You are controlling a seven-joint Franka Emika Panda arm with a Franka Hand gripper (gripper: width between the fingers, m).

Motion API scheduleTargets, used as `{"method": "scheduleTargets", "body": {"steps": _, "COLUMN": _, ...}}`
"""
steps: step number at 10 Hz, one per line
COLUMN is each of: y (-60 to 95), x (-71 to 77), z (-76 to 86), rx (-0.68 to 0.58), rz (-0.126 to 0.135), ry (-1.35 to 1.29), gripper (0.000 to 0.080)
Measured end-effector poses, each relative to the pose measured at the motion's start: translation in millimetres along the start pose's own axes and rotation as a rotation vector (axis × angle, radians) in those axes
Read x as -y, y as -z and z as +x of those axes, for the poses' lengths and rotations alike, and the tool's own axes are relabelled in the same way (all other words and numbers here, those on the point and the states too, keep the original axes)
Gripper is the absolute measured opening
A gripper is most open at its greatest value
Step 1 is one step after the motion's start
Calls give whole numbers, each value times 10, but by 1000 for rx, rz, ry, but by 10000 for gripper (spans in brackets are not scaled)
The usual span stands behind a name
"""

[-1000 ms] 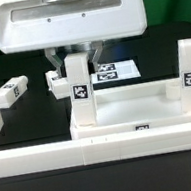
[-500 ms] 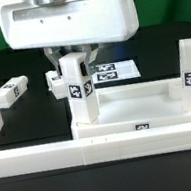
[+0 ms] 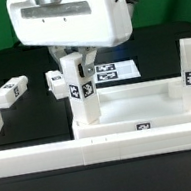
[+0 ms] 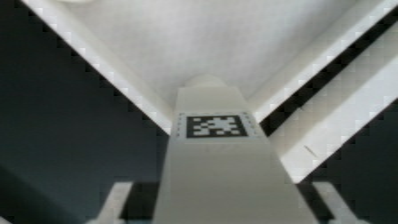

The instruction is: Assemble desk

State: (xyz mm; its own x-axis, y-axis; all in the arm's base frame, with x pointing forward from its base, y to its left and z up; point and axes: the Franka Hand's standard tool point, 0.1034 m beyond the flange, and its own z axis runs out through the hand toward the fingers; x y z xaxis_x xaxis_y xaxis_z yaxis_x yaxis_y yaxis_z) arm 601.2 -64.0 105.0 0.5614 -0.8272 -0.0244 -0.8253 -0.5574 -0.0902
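Above the desk top [image 3: 135, 103], the gripper [image 3: 74, 61] pinches the leg [image 3: 81, 94]; still over the same spot.

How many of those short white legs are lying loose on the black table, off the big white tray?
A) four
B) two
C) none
B: one loose leg lies at the exterior view's left and a second loose leg lies beside it, both off the desk top.
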Motion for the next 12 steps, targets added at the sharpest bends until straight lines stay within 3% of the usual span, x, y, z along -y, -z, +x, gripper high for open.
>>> {"method": "scheduleTargets", "body": {"steps": 4, "y": -13, "x": 7, "z": -11, "rx": 23, "rz": 40, "ry": -403, "gripper": 290}}
{"method": "scheduleTargets", "body": {"steps": 7, "y": -20, "x": 17, "z": -14, "rx": 41, "rz": 48, "ry": -633, "gripper": 290}}
{"method": "scheduleTargets", "body": {"steps": 10, "y": -22, "x": 20, "z": -18, "rx": 43, "rz": 49, "ry": -649, "gripper": 290}}
{"method": "scheduleTargets", "body": {"steps": 11, "y": -24, "x": 24, "z": -26, "rx": 40, "rz": 48, "ry": -576, "gripper": 478}}
{"method": "scheduleTargets", "body": {"steps": 12, "y": -26, "x": 47, "z": -49, "rx": 38, "rz": 47, "ry": -538, "gripper": 593}}
